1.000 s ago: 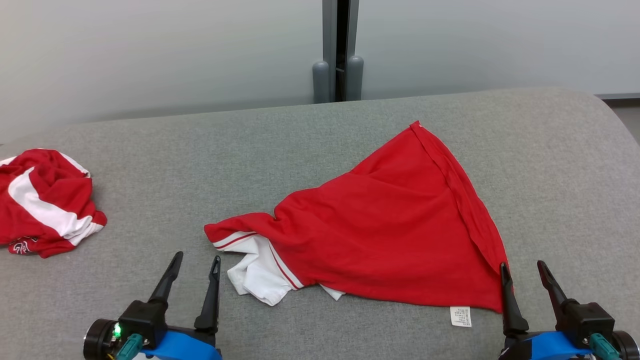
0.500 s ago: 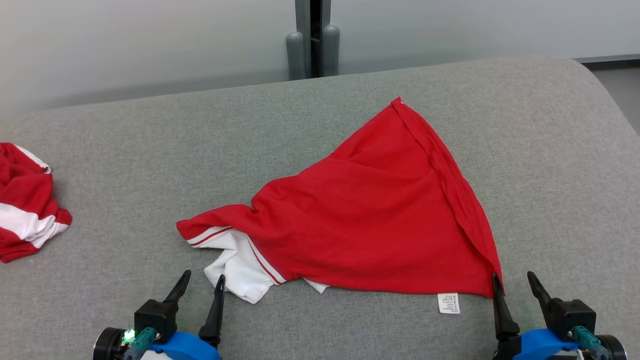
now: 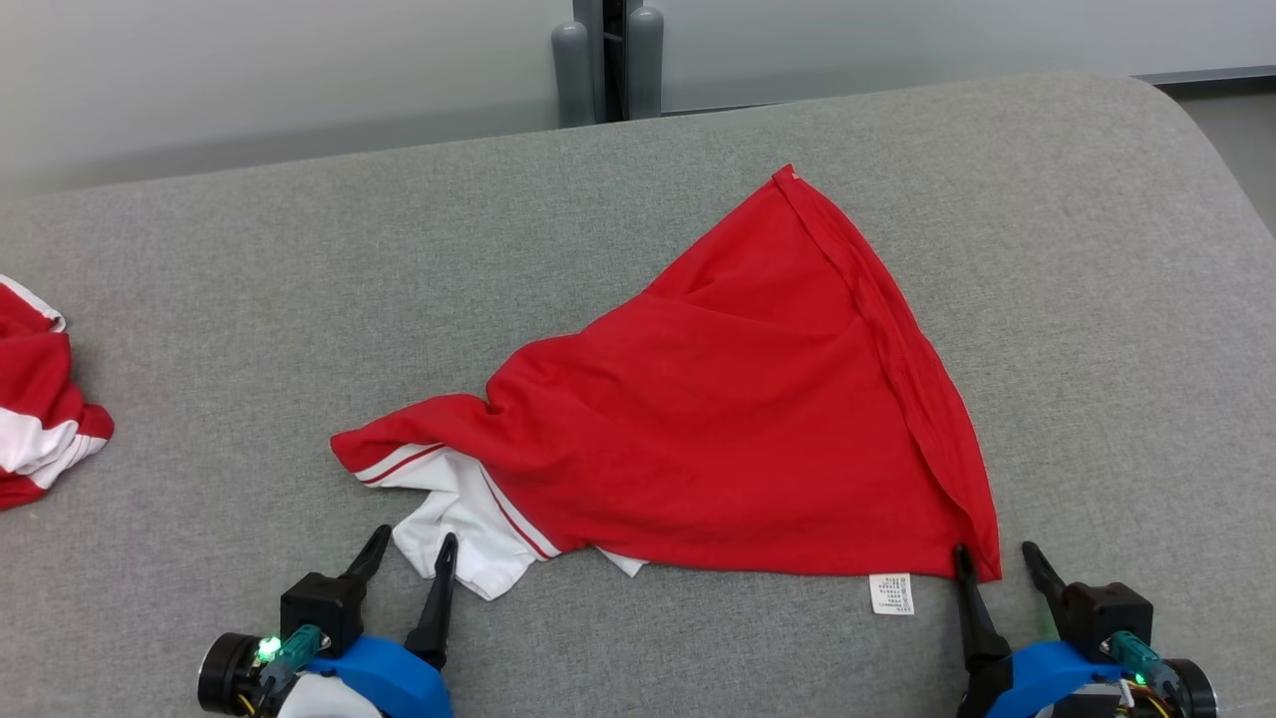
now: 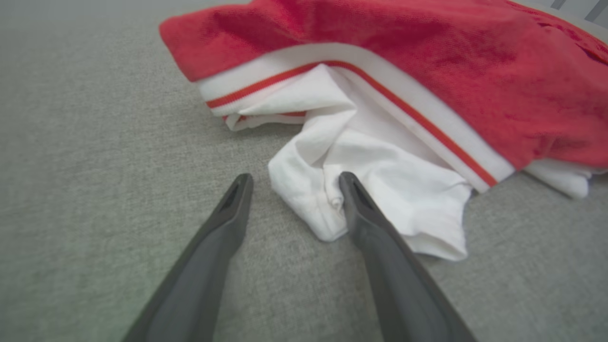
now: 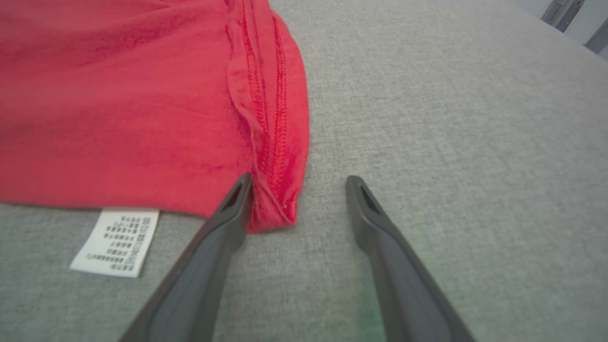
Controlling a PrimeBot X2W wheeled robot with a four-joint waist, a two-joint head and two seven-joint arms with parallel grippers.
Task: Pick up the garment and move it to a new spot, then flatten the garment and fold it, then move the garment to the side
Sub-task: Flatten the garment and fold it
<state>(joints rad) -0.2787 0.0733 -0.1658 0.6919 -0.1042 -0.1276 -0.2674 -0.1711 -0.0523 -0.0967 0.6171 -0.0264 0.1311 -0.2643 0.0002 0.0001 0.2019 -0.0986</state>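
1. On the grey cushion (image 3: 249, 279), the red shirt (image 3: 738, 419) lay spread in a rough triangle. One corner pointed at the far edge and the long side ran along the near edge.
2. Shirt's left end was bunched: a red band with white stripes, and a white fold (image 3: 464, 534) sticking out from under it toward the robot.
3. Stitched hem (image 3: 897, 359) ran down the shirt's right side to the near right corner. The care label (image 3: 890, 593) poked out from the near edge, just left of that corner, flat on the cushion.
4. Near left: left gripper (image 3: 415, 538) sat low, jaws wide apart, gripping nothing. In the left wrist view the finger (image 4: 380, 247) on that view's right overlapped the edge of the white fold, and the other was over bare cushion. Couldn't tell if it touched the cloth.
5. Near right: right gripper (image 3: 994, 549) also sat low, jaws wide apart, nothing gripped. In the right wrist view the shirt's red corner reached into the gap, right at the tip of the finger on that view's left. The other finger was over bare cushion.
6. Far left of the cushion: second shirt (image 3: 40, 419), red and white, lay crumpled, well apart from the first and cut off by the frame edge.
7. Behind the cushion: pale wall (image 3: 249, 80) and two grey posts (image 3: 598, 60) with a dark gap between them.
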